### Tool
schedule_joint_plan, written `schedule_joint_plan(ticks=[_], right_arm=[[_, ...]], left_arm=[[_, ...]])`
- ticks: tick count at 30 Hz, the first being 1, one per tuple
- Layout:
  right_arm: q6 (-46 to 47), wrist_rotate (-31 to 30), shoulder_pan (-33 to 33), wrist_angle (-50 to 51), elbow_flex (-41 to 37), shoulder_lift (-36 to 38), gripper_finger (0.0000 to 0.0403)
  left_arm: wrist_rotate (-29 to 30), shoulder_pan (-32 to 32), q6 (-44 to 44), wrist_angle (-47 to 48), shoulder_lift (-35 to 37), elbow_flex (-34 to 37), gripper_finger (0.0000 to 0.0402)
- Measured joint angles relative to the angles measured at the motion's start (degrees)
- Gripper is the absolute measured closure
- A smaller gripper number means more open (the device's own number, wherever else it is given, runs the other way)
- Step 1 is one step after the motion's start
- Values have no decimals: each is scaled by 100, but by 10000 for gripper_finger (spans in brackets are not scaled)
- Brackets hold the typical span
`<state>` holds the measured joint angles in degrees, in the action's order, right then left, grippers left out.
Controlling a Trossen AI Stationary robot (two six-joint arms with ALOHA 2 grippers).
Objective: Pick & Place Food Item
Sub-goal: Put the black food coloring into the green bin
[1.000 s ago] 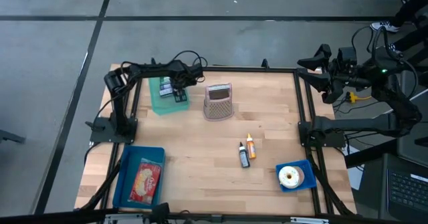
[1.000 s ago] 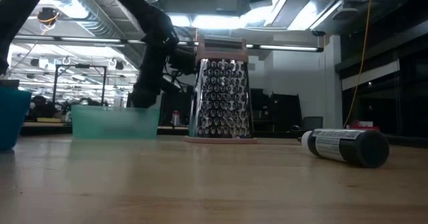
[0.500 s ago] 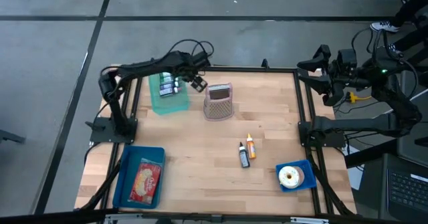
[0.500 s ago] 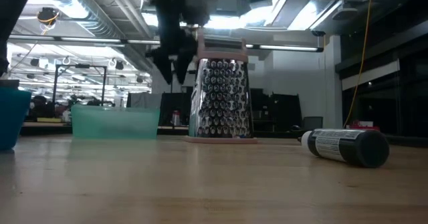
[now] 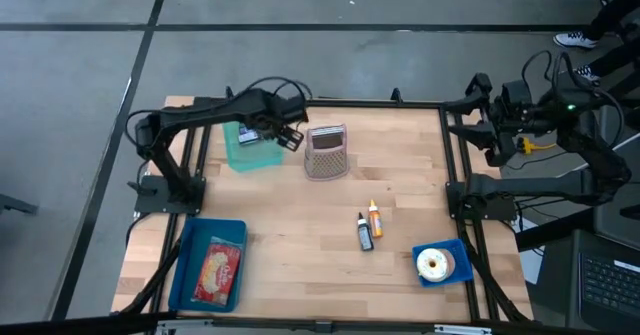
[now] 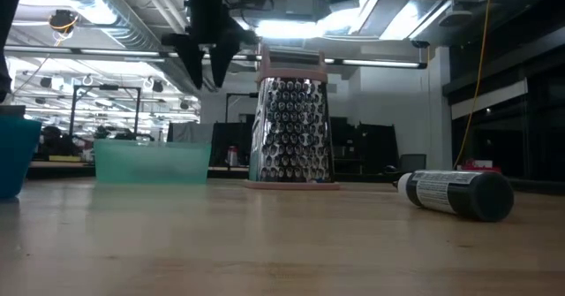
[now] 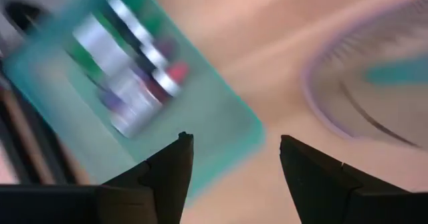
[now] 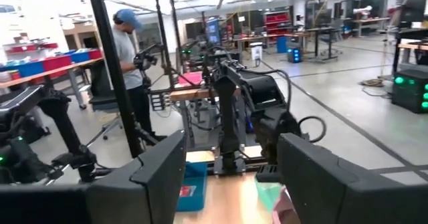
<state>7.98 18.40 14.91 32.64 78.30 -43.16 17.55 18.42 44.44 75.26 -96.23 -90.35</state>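
A teal bin point(image 5: 250, 147) stands at the table's far left, with small packaged items point(image 7: 127, 83) lying in it. My left gripper point(image 5: 288, 137) hangs open in the air, fingers pointing down, between the bin and the metal grater point(image 5: 326, 152). The low view shows it point(image 6: 201, 62) well above the bin point(image 6: 150, 162), holding nothing. My right gripper point(image 8: 231, 164) is open and raised beyond the table's right edge, pointing level across the table.
A blue tray point(image 5: 188, 275) holding a red-and-yellow packet point(image 5: 218, 268) sits at the near left. A blue dish point(image 5: 458, 270) with a pale ring point(image 5: 434, 264) sits near right. Two small bottles point(image 5: 368, 225) lie mid-table. A person point(image 8: 127, 57) stands in the room behind.
My left gripper has risen out of the teal bin, moved a little toward the grater and rolled about its own axis. Its fingers have stayed open with nothing between them. The packaged items have stayed in the bin.
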Motion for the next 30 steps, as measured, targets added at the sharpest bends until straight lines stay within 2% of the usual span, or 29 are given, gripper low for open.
schedule_joint_plan(ticks=[4, 8, 10, 13, 15, 17, 23, 25, 30], right_arm=[[-124, 242, 0, 22, 0, 2, 171], [-227, 450, 1, 167, 0, 0, 171], [-274, 547, -1, 259, 0, 2, 171], [-367, 731, -1, 344, 0, 0, 171], [-441, 880, 1, 359, 2, 2, 171], [-512, 1029, -1, 381, 0, 0, 171], [-563, 1434, -1, 450, 0, 0, 171], [-550, 1561, 1, 501, 1, 2, 171], [-431, 1846, -1, 537, 0, 1, 171]], left_arm=[[-671, -586, 1554, -209, -9, 0, 189], [-860, -1377, 3181, -862, -35, 0, 190], [-734, -1806, 4001, -1296, -55, 0, 190], [-220, -2411, 5067, -1947, -146, 2, 190], [192, -2728, 5674, -2386, -296, -10, 190], [358, -2991, 6144, -2702, -544, -3, 190], [421, -3377, 6570, -4799, -1696, -114, 190], [525, -3402, 6562, -4963, -2138, -388, 190], [417, -3251, 6253, -4654, -3006, -1288, 190]])
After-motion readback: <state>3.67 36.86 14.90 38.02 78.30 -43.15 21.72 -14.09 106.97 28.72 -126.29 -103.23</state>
